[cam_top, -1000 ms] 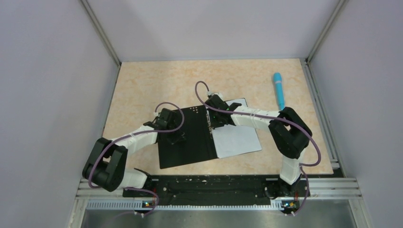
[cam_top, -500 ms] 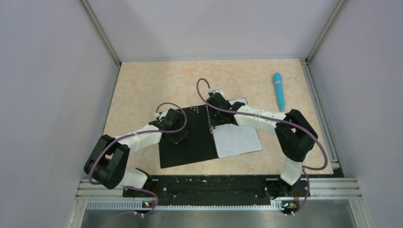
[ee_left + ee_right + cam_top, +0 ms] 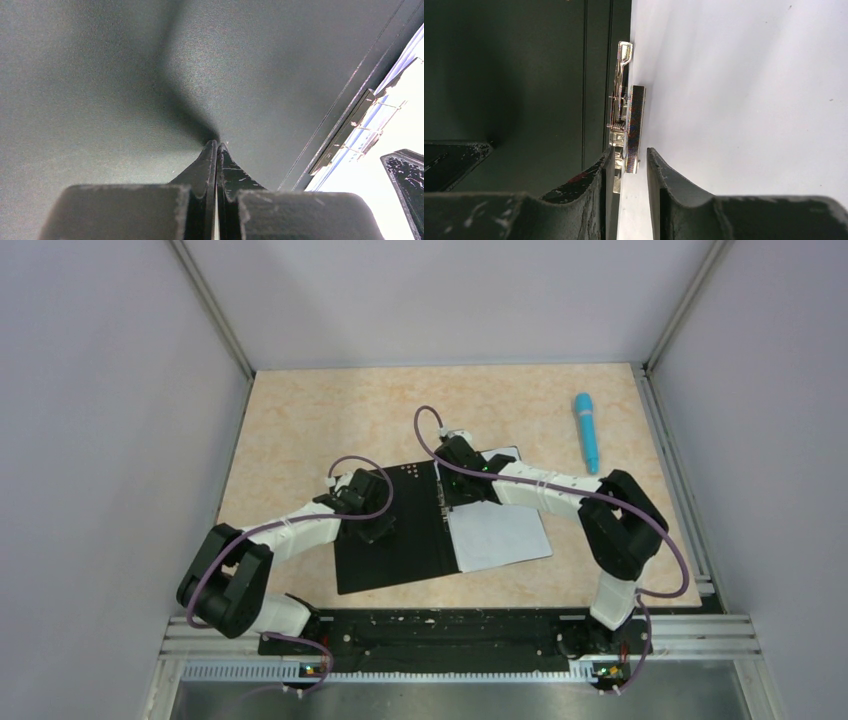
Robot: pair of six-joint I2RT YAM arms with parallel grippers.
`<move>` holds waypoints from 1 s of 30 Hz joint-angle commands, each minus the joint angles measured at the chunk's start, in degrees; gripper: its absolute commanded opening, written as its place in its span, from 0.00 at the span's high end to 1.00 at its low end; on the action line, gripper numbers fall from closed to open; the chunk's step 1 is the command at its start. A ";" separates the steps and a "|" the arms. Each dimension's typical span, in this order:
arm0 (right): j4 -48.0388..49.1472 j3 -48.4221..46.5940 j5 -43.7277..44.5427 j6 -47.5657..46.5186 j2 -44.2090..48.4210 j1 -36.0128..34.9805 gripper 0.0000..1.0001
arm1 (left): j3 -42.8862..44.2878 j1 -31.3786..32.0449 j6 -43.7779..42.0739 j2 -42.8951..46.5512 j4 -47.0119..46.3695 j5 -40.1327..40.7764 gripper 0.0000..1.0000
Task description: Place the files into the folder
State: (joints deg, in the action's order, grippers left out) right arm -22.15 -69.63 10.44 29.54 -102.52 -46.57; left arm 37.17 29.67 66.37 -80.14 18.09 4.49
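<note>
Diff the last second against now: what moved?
Right arm's elbow swung right, clearing the blue pen; right claw sits at the clip, jaws apart. Left claw, shut, slid slightly right on the black inside of the folder. Paper, folder and pen unmoved.

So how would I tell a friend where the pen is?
Look at the tan table, then its far right corner, past the open black folder and the white sheet on it. The pen lies there alone, a slim stick, the only bright blue thing in sight.
</note>
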 commanded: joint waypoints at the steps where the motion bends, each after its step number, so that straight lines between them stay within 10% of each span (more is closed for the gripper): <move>1: 0.64 -0.69 0.06 -0.14 -0.91 0.23 0.71 | -0.74 0.05 0.05 -1.84 3.01 3.51 1.00; 30: 0.68 -1.00 -1.08 0.36 -2.56 -0.69 0.93 | -1.66 0.00 0.69 -1.83 2.39 3.73 1.00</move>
State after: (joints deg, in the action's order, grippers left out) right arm -22.20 -69.63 9.41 29.67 -104.79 -46.74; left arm 37.17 29.69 66.89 -80.16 18.09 4.62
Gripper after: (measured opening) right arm 0.096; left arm 0.009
